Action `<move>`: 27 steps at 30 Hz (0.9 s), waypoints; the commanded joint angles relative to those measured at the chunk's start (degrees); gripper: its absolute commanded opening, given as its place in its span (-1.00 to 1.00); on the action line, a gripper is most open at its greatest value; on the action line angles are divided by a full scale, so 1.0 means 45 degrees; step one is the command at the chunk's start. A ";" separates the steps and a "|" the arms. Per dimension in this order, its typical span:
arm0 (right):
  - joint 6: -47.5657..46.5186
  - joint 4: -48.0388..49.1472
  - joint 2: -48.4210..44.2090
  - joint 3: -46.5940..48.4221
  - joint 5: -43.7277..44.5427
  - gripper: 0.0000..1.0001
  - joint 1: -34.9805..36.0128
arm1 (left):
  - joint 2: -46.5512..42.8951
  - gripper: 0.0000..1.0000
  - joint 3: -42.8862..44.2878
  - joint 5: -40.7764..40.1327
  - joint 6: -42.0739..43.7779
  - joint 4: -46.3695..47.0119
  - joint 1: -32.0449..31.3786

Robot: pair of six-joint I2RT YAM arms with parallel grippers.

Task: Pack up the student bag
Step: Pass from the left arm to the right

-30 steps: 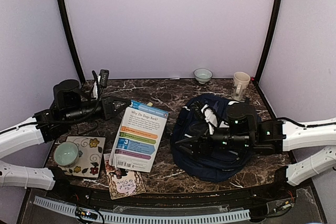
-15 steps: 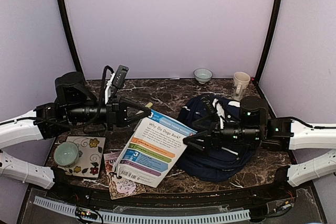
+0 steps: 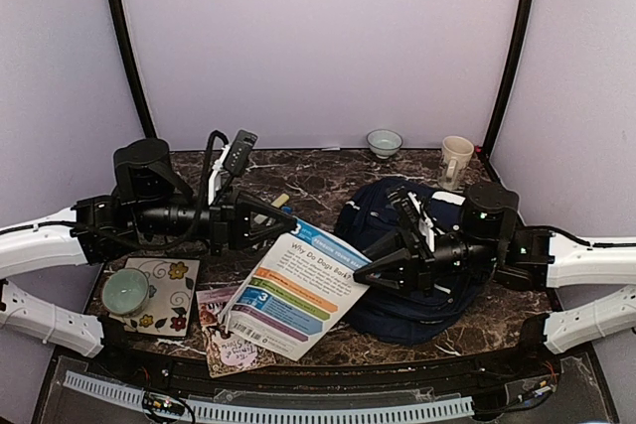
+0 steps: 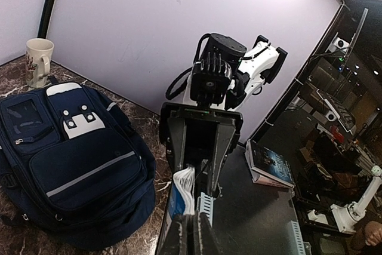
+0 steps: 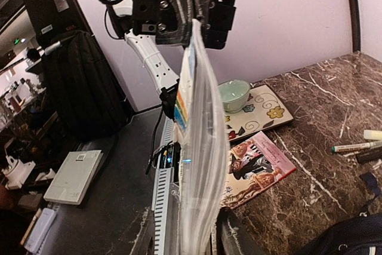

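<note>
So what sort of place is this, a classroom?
Probably a robotics lab booth, not a classroom: plain walls fence a table, a left arm and right arm reach over it, and another white arm stands beyond.

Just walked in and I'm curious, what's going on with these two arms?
A book is tilted up between the two arms. The left claw is shut on its upper corner; the right claw has its fingers around the opposite edge, grip unclear. The navy student bag lies flat on the table beneath the right arm.
</note>
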 commanded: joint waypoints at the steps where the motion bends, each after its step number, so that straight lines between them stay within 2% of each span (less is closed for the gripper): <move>1: 0.0057 0.0811 0.0510 0.0185 -0.1140 -0.43 -0.0010 | 0.0021 -1.00 0.0593 0.0162 0.0208 0.0902 -0.0094; 3: 0.0071 0.0879 0.0698 0.0286 -0.1277 -0.65 0.0022 | 0.0137 -1.00 0.0660 0.0074 0.0254 0.0882 -0.0095; 7: -0.0131 0.0284 0.1004 0.0620 -0.0869 -0.72 0.0119 | 0.0344 -1.00 0.0812 -0.0044 0.0318 0.0816 -0.0114; 10: -0.0131 0.0153 0.1028 0.0664 -0.0501 -1.00 0.0120 | 0.0405 -1.00 0.0802 -0.0211 0.0426 0.0796 -0.0114; 14: 0.0074 0.0160 0.0786 0.0677 -0.0153 -1.00 0.0122 | 0.0318 -0.99 0.0739 -0.0775 0.0701 0.0547 -0.0114; 16: 0.0152 -0.0088 0.0572 0.0747 0.0413 -1.00 0.0121 | 0.0136 -0.66 0.0657 -0.1311 0.0895 0.0309 -0.0114; 19: 0.0306 -0.0614 0.0195 0.0868 0.1670 -1.00 0.0103 | -0.0462 0.40 0.0256 -0.2353 0.1177 0.0261 -0.0114; 20: 0.0374 -0.0733 0.0000 0.0872 0.2114 -1.00 0.0103 | -0.0678 0.67 0.0076 -0.2726 0.1242 0.0310 -0.0114; 21: 0.0458 -0.0834 -0.0142 0.0887 0.2482 -1.00 0.0100 | -0.0929 0.85 -0.0147 -0.3114 0.1348 0.0329 -0.0114; 23: 0.0580 -0.0970 -0.0404 0.0938 0.2934 -1.00 0.0101 | -0.1356 0.97 -0.0494 -0.3722 0.1506 0.0337 -0.0114; 27: 0.0775 -0.1278 -0.1046 0.1051 0.3726 -1.00 0.0076 | -0.2136 0.97 -0.1378 -0.4506 0.1819 0.0710 -0.0114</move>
